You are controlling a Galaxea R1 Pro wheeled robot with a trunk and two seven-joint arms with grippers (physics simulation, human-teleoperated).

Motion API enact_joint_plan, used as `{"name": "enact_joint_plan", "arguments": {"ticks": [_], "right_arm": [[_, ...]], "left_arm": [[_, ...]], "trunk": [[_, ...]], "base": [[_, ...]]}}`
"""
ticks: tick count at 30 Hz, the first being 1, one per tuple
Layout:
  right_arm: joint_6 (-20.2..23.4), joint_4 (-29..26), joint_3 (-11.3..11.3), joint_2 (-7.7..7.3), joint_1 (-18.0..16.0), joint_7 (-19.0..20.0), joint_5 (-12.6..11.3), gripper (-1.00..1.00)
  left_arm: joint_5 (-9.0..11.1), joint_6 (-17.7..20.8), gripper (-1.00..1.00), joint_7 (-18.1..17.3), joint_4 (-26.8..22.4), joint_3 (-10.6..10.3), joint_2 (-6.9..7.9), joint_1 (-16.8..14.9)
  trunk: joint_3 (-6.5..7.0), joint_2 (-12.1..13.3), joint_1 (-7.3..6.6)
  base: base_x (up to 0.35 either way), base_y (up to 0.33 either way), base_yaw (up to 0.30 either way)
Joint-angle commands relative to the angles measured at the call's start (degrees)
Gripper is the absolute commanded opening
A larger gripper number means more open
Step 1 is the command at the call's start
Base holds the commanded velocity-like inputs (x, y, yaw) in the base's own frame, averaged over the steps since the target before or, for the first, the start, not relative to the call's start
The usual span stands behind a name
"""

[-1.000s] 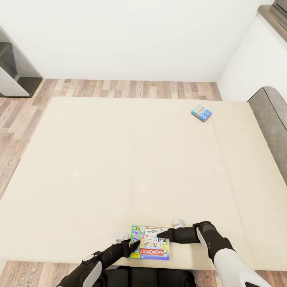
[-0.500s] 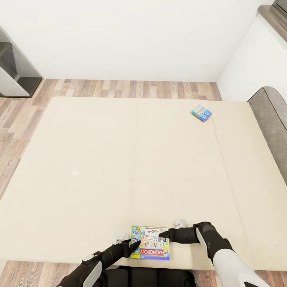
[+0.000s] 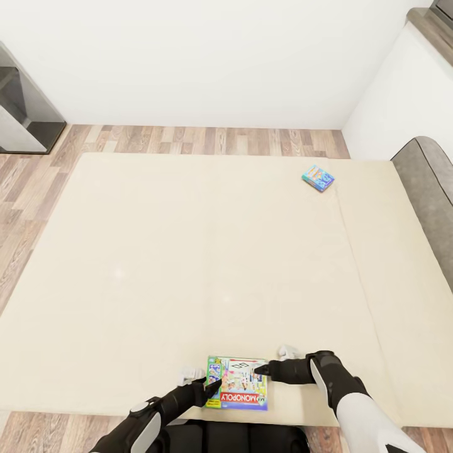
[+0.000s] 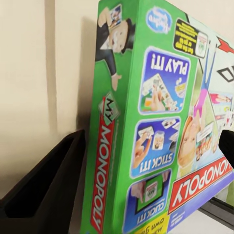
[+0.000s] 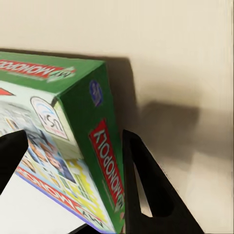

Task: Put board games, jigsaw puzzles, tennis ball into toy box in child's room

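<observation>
A green-edged Monopoly board game point(image 3: 239, 382) lies flat near the front edge of the cream bed point(image 3: 157, 251). My left gripper point(image 3: 211, 385) reaches in at the game's left edge and my right gripper point(image 3: 261, 370) at its right edge. In the left wrist view the box point(image 4: 146, 122) sits between the spread fingers of the left gripper point(image 4: 136, 170). The right wrist view shows the box's green side point(image 5: 73, 126) between the spread fingers of the right gripper point(image 5: 75, 168), one finger against that side. A teal-blue board game point(image 3: 318, 178) lies at the bed's far right.
Wood-plank floor point(image 3: 207, 138) runs between the bed and the white back wall. A dark shelf unit point(image 3: 19, 113) stands at the far left. A grey padded piece point(image 3: 431, 189) borders the bed's right side, with a white cabinet point(image 3: 402, 88) behind it.
My right gripper has drawn slightly to the right along the Monopoly box. The box and the left gripper have hardly moved.
</observation>
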Motion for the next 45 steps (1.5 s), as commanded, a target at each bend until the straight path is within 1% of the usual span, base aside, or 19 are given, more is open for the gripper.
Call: {"name": "enact_joint_plan", "arguments": {"ticks": [1, 26, 45], "right_arm": [[1.0, -0.1, -0.5, 0.15, 0.0, 0.5, -0.6, -1.0], [1.1, -0.1, -0.6, 0.01, 0.0, 0.9, -0.6, -1.0], [1.1, -0.1, -0.6, -0.05, 0.0, 1.0, -0.6, -1.0]], "left_arm": [[0.4, -0.2, 1.0, -0.1, 0.0, -0.6, -0.02, 0.0], [0.5, -0.1, 1.0, -0.1, 0.0, -0.5, -0.01, 0.0], [0.9, -0.1, 1.0, -0.2, 0.0, -0.3, 0.4, 0.0]], "trunk": [[-0.03, 0.0, 0.01], [-0.03, 0.0, 0.01], [-0.03, 0.0, 0.01]], "base": [[0.0, 0.0, 0.0], [0.0, 0.0, 0.0], [0.0, 0.0, 0.0]]}}
